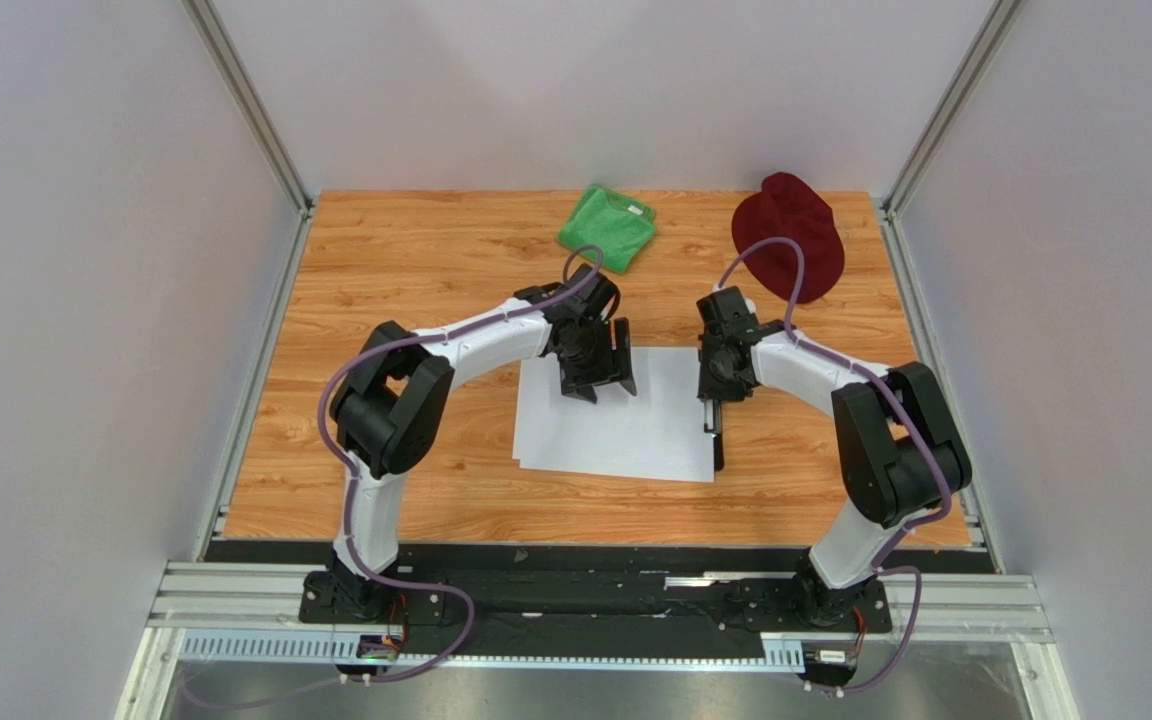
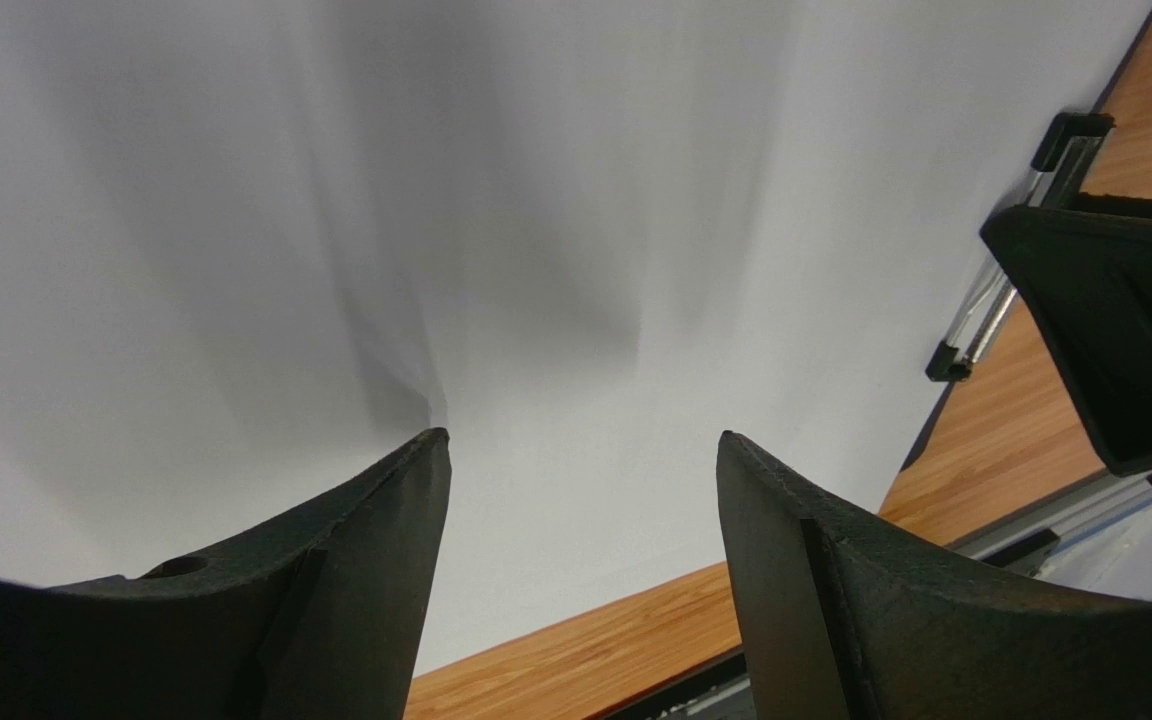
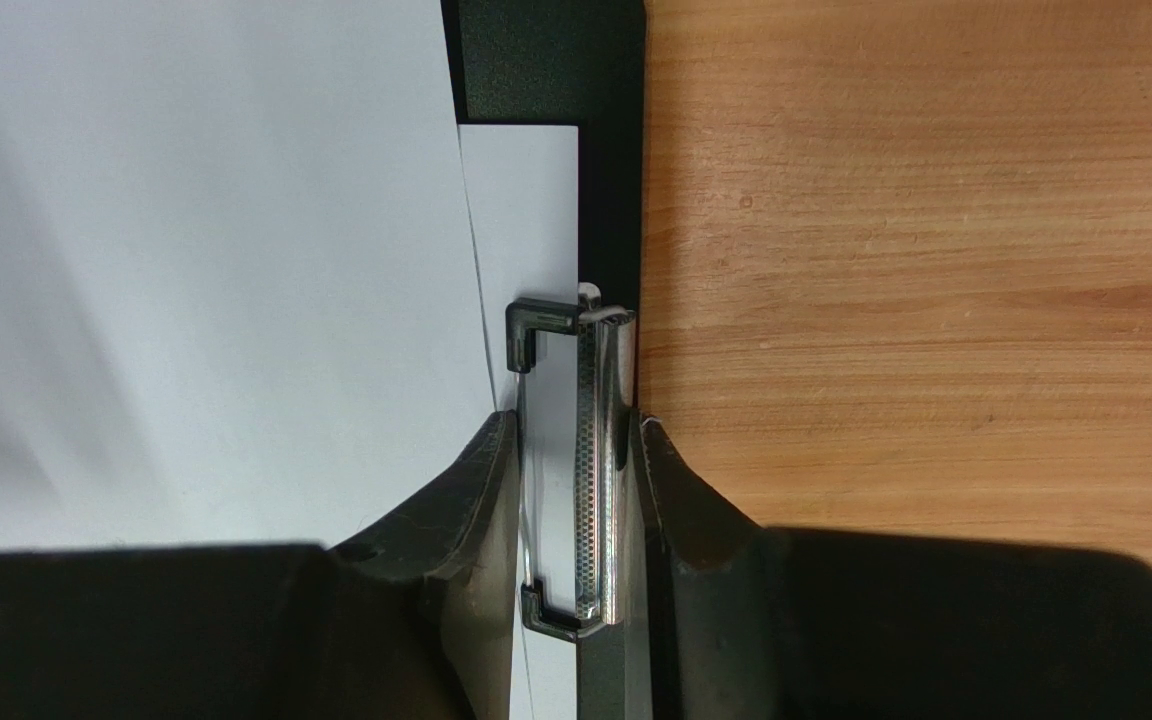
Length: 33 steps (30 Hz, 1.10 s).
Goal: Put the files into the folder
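Observation:
The files (image 1: 620,435) are white sheets lying flat mid-table on the folder, whose black edge (image 1: 716,446) shows along their right side. In the right wrist view the silver clip (image 3: 575,450) stands on the folder (image 3: 552,60) beside the files (image 3: 207,270). My right gripper (image 3: 575,425) is shut on this clip, one finger against each side. The right gripper (image 1: 714,393) sits at the sheets' right edge. My left gripper (image 1: 597,375) is over the far part of the files (image 2: 387,195). It (image 2: 582,438) stands open with nothing between its fingers.
A green cloth (image 1: 608,225) lies at the back centre of the wooden table (image 1: 387,270). A dark red hat (image 1: 788,233) lies at the back right. Grey walls and metal posts close in the table on three sides.

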{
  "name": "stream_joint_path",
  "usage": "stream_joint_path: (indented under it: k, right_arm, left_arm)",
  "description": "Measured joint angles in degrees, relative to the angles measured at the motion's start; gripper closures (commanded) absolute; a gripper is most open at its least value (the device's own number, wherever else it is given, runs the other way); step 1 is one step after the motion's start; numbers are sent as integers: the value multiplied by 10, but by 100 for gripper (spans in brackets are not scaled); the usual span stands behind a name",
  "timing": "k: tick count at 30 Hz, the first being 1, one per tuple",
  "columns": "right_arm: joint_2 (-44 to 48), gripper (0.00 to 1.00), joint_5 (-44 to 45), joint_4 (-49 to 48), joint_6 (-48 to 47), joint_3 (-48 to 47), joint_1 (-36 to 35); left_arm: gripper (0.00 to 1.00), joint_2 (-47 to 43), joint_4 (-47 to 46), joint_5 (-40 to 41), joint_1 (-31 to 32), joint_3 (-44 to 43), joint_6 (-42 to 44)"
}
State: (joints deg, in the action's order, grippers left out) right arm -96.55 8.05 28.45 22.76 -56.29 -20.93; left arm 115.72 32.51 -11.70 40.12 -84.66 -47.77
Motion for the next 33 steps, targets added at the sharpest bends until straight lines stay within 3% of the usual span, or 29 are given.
stream_joint_path:
  k: [6, 10, 23, 33]
  right_arm:
    - [2, 100, -12, -13, -3, 4, 0]
    - [18, 100, -37, -58, -4, 32, 6]
    - [75, 100, -245, -233, 29, 153, 111]
    - [77, 100, -287, -275, 32, 176, 124]
  left_arm:
    - [24, 35, 19, 24, 0, -76, -20]
    - [24, 71, 32, 26, -5, -80, -37]
    - [25, 63, 9, 19, -16, -61, -49]
    - [25, 63, 23, 17, -15, -67, -34]
